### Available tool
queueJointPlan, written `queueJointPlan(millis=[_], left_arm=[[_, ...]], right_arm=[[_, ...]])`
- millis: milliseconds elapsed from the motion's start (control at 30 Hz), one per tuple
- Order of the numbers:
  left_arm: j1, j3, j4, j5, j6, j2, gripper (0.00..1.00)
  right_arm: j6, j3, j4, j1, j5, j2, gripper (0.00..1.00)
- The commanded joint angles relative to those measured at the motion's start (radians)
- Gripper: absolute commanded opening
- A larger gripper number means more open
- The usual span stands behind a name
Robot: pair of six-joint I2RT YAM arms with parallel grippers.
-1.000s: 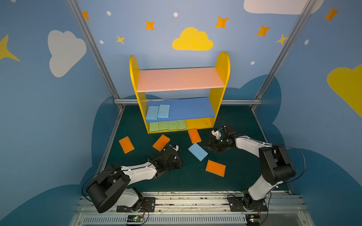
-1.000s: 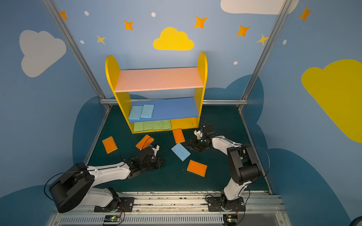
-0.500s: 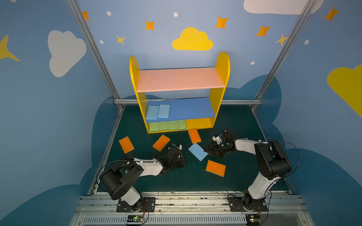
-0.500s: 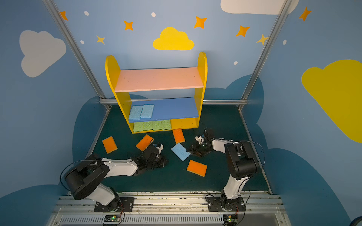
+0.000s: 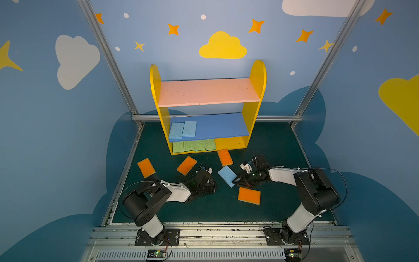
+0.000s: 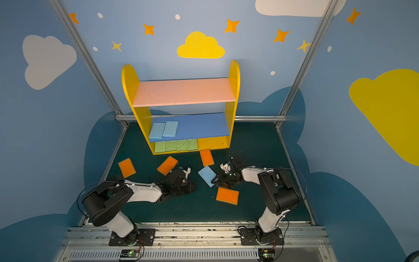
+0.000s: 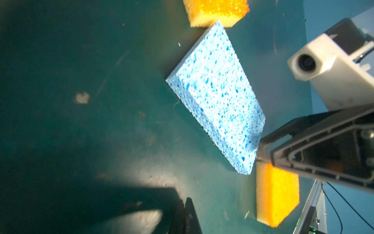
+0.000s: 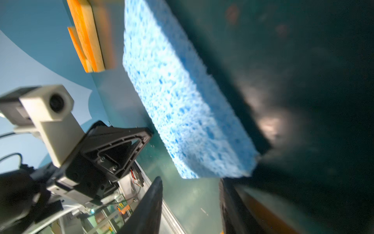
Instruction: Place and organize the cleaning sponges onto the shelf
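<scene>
Black jaws on the right gripper (image 5: 235, 181) stand partly open and are narrowing. It has swung down from beside the shelf-front orange sponge (image 5: 225, 157) to the near corner of the loose blue sponge (image 5: 227, 175). In the right wrist view the sponge's end sits just ahead of the gap. In the left wrist view one tip touches its corner, but I wouldn't call it gripped yet.

The sponge hasn't budged and lies flat on the green mat (image 5: 204, 208) between the two arms. Just across it, the left gripper (image 5: 209, 182) stays shut on nothing, though that arm has tucked its elbow in.

The other orange sponges lie where they were, save that the nearest has turned a little:
- the nearest orange sponge (image 5: 249, 195), just beside the right gripper
- the middle orange sponge (image 5: 186, 165)
- the far-left orange sponge (image 5: 146, 167)

On the shelf (image 5: 255, 106), two blue sponges (image 5: 183, 130) sit on the blue board (image 5: 222, 127). Four green sponges (image 5: 193, 145) sit on the bottom board (image 5: 231, 143), and the pink board (image 5: 208, 91) is bare.

To me, the third blue is about to join its pair, with the orange ones left for after.
</scene>
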Motion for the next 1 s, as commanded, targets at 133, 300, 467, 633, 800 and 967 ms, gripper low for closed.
queueJointPlan(millis=[133, 300, 467, 633, 800, 967], left_arm=[[0.006, 0.005, -0.005, 0.007, 0.002, -0.001, 0.03], [0.009, 0.000, -0.010, 0.005, 0.006, -0.001, 0.03], [0.010, 0.010, 0.007, 0.024, -0.002, 0.028, 0.03], [0.010, 0.013, 0.003, 0.037, -0.001, 0.045, 0.03], [0.011, -0.004, -0.007, 0.045, 0.006, 0.072, 0.03], [0.011, 0.001, 0.048, 0.121, -0.020, 0.214, 0.03]], right_arm=[[-0.031, 0.049, -0.091, -0.004, 0.065, -0.023, 0.43], [-0.106, 0.087, -0.220, -0.056, 0.111, -0.080, 0.47], [-0.106, 0.105, -0.209, -0.123, 0.077, -0.072, 0.48], [-0.077, 0.118, -0.137, -0.119, 0.039, 0.025, 0.49], [-0.048, 0.102, -0.069, -0.081, 0.042, 0.083, 0.49], [-0.039, 0.127, -0.071, -0.040, 0.046, 0.112, 0.48]])
